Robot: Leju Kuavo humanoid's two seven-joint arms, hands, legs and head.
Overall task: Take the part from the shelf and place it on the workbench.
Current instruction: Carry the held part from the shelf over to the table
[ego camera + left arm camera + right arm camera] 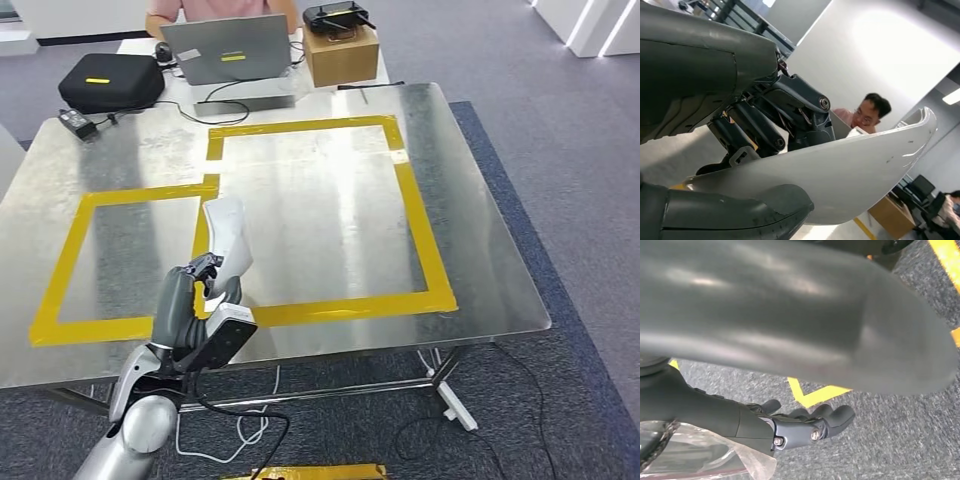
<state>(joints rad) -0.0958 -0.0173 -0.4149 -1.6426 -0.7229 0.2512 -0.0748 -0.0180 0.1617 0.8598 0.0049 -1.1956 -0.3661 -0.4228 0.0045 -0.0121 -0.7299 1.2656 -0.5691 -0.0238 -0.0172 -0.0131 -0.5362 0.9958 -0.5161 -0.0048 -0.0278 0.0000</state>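
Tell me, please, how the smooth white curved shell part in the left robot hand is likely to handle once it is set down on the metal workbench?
The smooth white curved shell part probably stays stiff: it holds its arc beyond the left robot hand. Its glossy skin looks slippery, so it may slide on the shiny metal workbench. Being bowed, it could rock or tip on its edge.

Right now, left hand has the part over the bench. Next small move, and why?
Probably lower it a little and forward. The left hand grips the white part over the workbench's near edge, by the yellow tape line, and the part looks not yet set down. The right hand hangs over carpet, holding nothing.
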